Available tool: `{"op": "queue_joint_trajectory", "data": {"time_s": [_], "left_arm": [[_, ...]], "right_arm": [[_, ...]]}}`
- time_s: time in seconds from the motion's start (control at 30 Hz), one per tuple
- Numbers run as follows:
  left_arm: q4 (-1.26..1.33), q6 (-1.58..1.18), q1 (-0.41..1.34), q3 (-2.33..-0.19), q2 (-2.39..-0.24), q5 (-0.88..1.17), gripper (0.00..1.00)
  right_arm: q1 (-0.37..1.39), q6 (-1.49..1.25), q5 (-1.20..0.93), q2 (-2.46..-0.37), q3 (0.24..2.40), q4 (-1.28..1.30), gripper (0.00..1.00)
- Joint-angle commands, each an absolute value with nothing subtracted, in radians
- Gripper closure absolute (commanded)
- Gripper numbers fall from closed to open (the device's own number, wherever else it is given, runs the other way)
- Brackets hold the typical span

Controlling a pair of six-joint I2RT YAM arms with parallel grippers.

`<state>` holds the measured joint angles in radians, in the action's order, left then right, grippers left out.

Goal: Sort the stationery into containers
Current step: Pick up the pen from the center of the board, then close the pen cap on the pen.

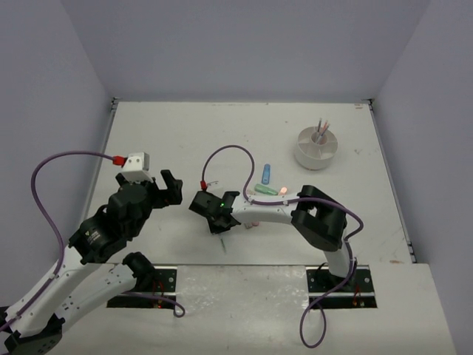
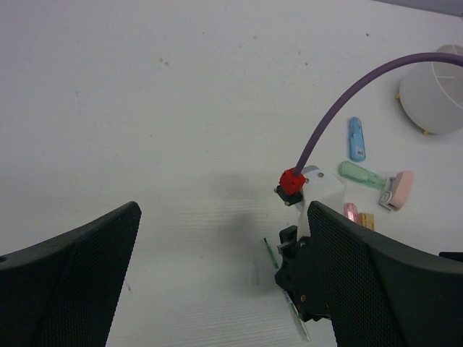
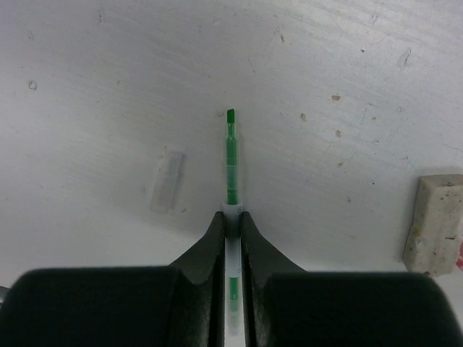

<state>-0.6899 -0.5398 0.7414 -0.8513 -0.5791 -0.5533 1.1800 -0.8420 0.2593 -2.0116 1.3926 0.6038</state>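
Observation:
My right gripper [image 3: 231, 217] is low on the table and shut on a clear pen with a green core [image 3: 231, 155]. The pen lies flat and its tip sticks out ahead of the jaws. In the top view the right gripper [image 1: 215, 215] is left of centre and the pen's end [image 1: 222, 241] shows below it. The white round tub [image 1: 316, 148] stands at the back right with pens [image 1: 322, 127] upright in its centre cup. My left gripper [image 2: 224, 289] is open and empty, above the table to the left of the right gripper.
Blue [image 1: 266, 174], green [image 1: 261, 189] and pink [image 1: 279, 191] blocks lie beside the right forearm. A small pink block [image 2: 351, 211] and a tan one [image 2: 367, 220] lie nearby. A pale block [image 3: 434, 224] lies right of the jaws and a clear cap [image 3: 165, 181] left of the pen.

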Motion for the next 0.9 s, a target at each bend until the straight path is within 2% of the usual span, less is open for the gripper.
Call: {"op": "queue_joint_trajectory", "data": {"time_s": [0.0,0.2,0.27,0.43,0.57,0.63,0.7,0.77,0.87], "left_arm": [[-0.689,-0.585,0.737,-0.855,-0.609,-0.537,0.0],[-0.7,-0.695,0.737,-0.823,-0.727,-0.423,0.0],[-0.677,-0.712,0.738,-0.791,-0.848,-0.373,0.0],[-0.618,-0.747,0.759,-0.736,-1.04,-0.314,0.02],[-0.573,-0.795,0.846,-0.706,-1.127,-0.327,0.15],[-0.562,-0.817,0.881,-0.709,-1.172,-0.344,0.32],[-0.557,-0.837,0.903,-0.712,-1.206,-0.352,0.39],[-0.547,-0.85,0.917,-0.715,-1.244,-0.36,0.52],[-0.534,-0.853,0.92,-0.715,-1.279,-0.361,0.63]], "right_arm": [[1.162,-0.861,0.303,-1.963,1.35,0.631,1.0],[1.149,-0.873,0.406,-1.672,1.232,0.65,1.0],[1.149,-0.888,0.45,-1.536,1.19,0.675,1.0],[1.149,-0.955,0.56,-1.399,1.119,0.782,1.0],[1.147,-0.971,0.574,-1.308,1.058,0.785,1.0],[1.147,-0.973,0.581,-1.289,1.049,0.785,1.0],[1.147,-0.972,0.58,-1.287,1.047,0.784,1.0],[1.147,-0.974,0.577,-1.295,1.046,0.784,1.0],[1.148,-0.976,0.574,-1.318,1.045,0.784,1.0]]}}
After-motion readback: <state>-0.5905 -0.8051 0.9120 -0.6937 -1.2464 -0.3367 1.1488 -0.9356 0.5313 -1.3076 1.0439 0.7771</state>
